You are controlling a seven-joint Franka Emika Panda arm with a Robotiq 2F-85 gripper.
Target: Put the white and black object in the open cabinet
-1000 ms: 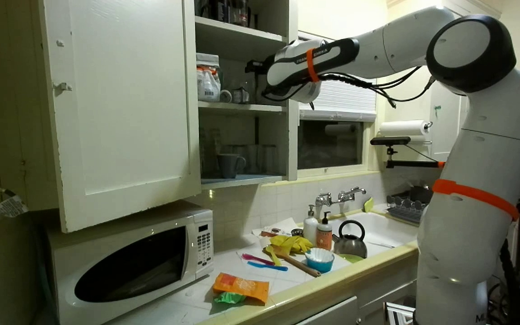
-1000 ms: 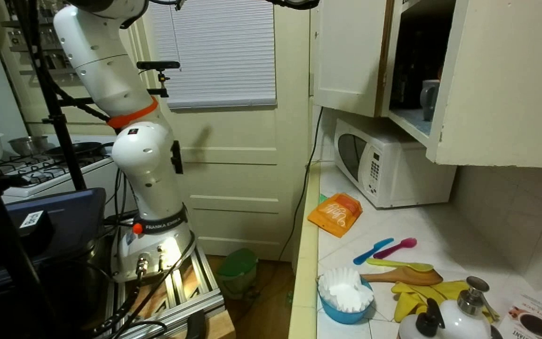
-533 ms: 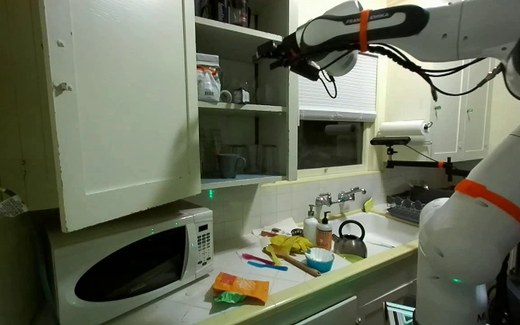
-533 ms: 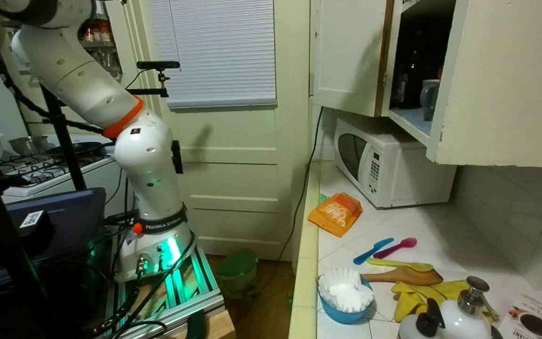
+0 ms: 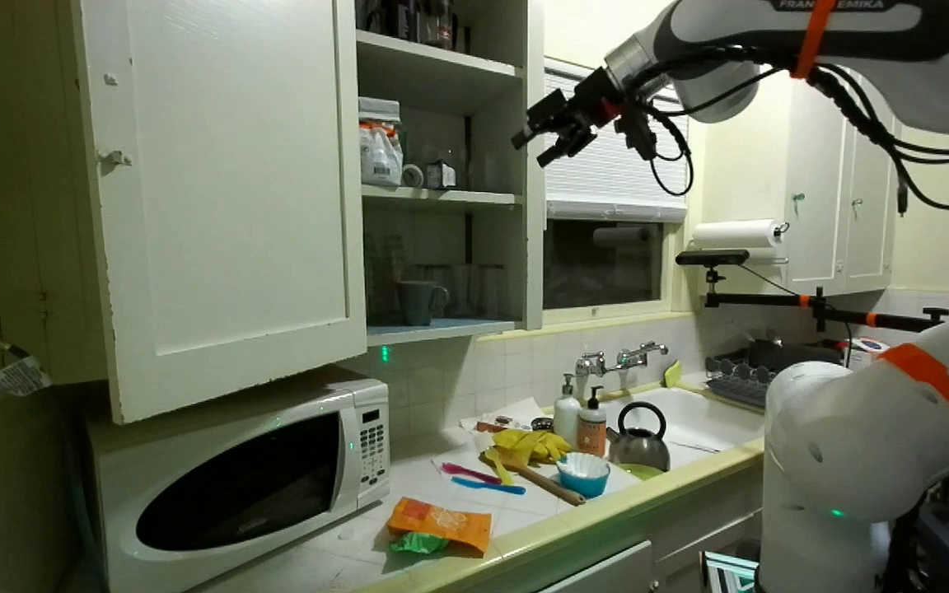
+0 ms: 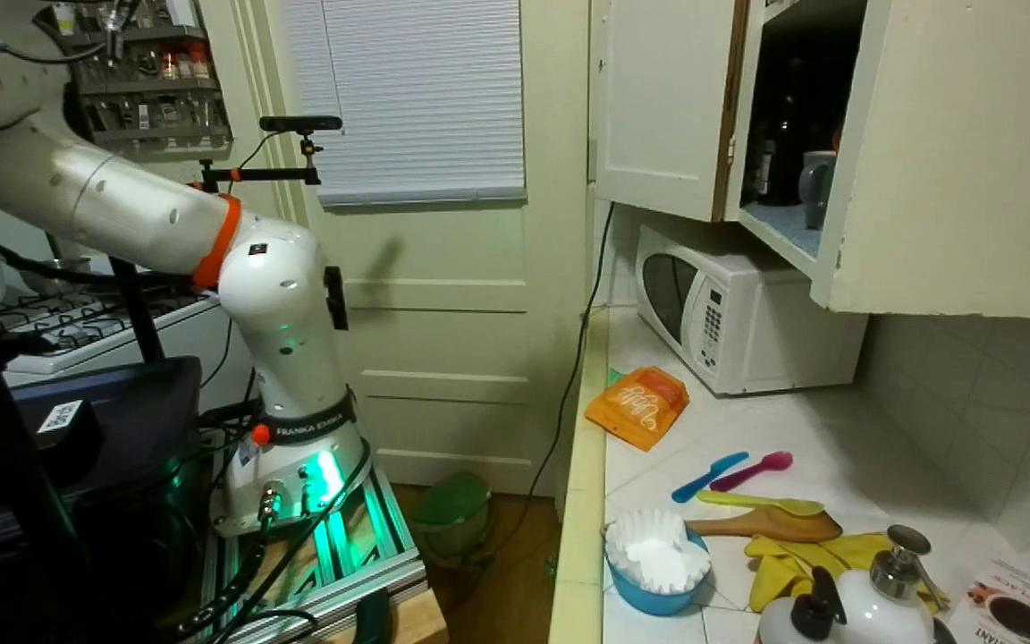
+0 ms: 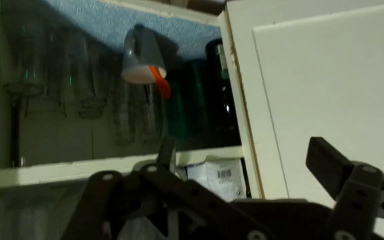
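Note:
The open cabinet point(image 5: 440, 198) shows its shelves in an exterior view, its panelled white door point(image 5: 244, 181) swung out to the left. On the middle shelf sits a small white and black object point(image 5: 441, 175), beside a round white thing and a white bag. My gripper point(image 5: 532, 151) hangs in the air outside the cabinet, to the right of that shelf, fingers apart and nothing between them. Seen in the wrist view, the gripper point(image 7: 242, 146) has its jaws spread wide before the cabinet. There the white and black object cannot be made out behind the dark fingers.
A grey mug point(image 5: 421, 302) and glasses stand on the lower shelf. Below is a microwave point(image 5: 244, 478). The counter holds an orange pouch point(image 6: 637, 408), spoons, a wooden spatula, yellow gloves and a blue bowl point(image 6: 656, 586). A kettle point(image 5: 639, 445) stands by the sink.
My gripper has drawn back out of the cabinet, to the right in an exterior view, and the arm has leaned back. The white and black object stays on the shelf. The base light turned green.

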